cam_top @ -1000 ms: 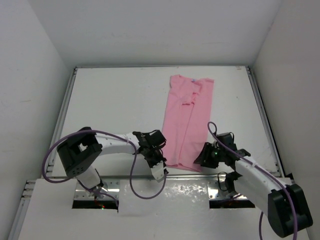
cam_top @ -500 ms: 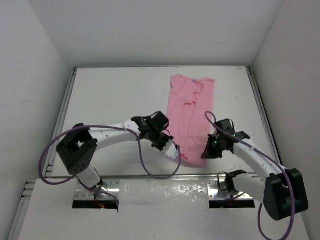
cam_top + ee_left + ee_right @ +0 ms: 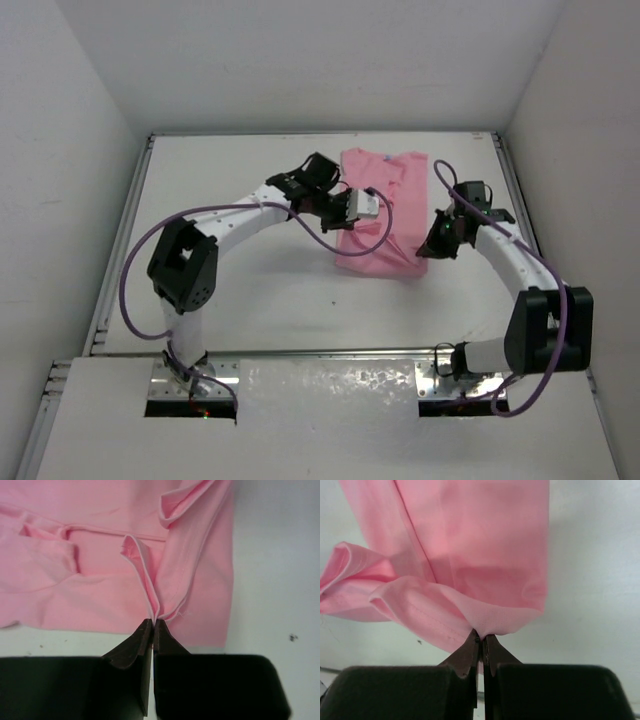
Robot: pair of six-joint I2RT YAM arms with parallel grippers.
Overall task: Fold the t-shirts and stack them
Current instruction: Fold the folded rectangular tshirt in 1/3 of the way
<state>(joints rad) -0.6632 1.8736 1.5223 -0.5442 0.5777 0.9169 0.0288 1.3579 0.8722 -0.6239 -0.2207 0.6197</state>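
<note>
The light-pink t-shirt lies at the far middle of the white table, its lower half doubled over onto the upper half. My left gripper reaches from the left over the shirt's middle and is shut on a pinch of the hem. My right gripper sits at the shirt's right edge and is shut on a fold of pink cloth, which hangs lifted off the table. In both wrist views the black jaws meet on fabric.
Metal rails run along the table's left side and right side. White walls close in the back and both sides. A small dark speck lies on the table in front of the shirt.
Both grippers closed on the shirt's near hem and carried it away from the arm bases toward the far end. The long flat shirt is now doubled to about half its length.
</note>
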